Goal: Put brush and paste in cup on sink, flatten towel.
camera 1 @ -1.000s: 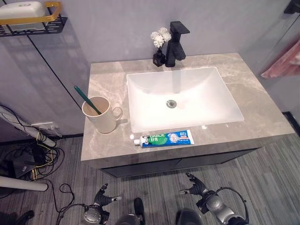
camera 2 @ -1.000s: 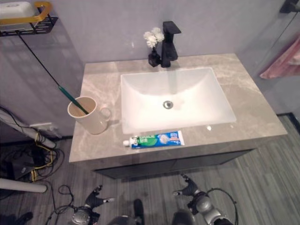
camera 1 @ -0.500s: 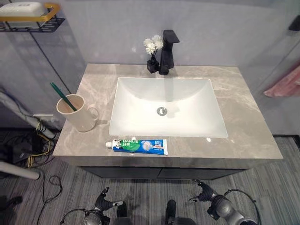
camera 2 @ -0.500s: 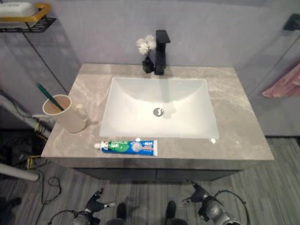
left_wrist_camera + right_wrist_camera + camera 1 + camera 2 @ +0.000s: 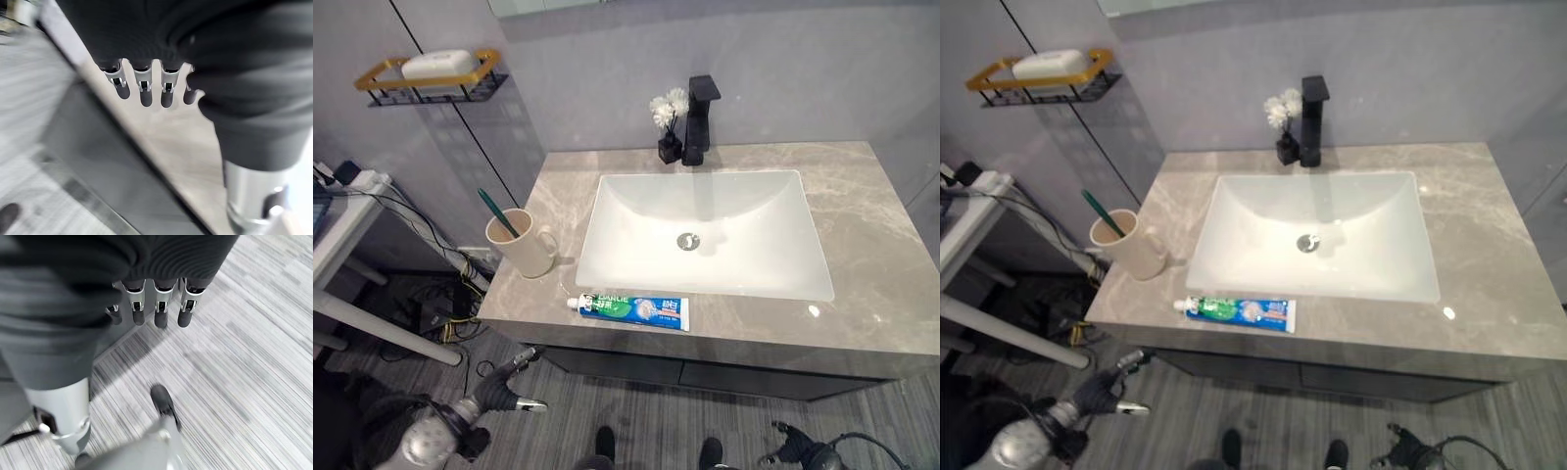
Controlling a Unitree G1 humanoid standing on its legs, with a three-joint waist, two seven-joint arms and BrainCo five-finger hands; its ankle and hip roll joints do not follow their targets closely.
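A blue, green and white toothpaste tube [image 5: 631,309] lies flat on the front strip of a grey marble-patterned bench [image 5: 881,264], just before the rim of a white rectangular sink basin [image 5: 705,233], its white cap pointing to the robot's left. Left of the basin stands a cream ceramic cup with a handle [image 5: 524,242]; a green toothbrush [image 5: 496,212] leans inside it, its handle sticking up and out toward the wall.

The right hand hangs low, below the bench's front edge, and the left is rising to the bench's height, both well apart from the tube and cup. The left hand [image 5: 504,392] shows at the lower left over the floor, fingers [image 5: 142,88] straight and relaxed, holding nothing. The right hand [image 5: 790,453] shows at the bottom right; its fingers [image 5: 159,308] also hang straight and empty above the floor.

At the back of the bench, a black square-edged tap [image 5: 698,119] rises behind the basin, with a small black vase of white flowers [image 5: 669,122] just beside it on the left. The wall is pale grey. High on the left, a black wire shelf with a yellow rail [image 5: 431,83] carries a white soap dish [image 5: 438,65]. The floor is grey striped planking [image 5: 254,347]
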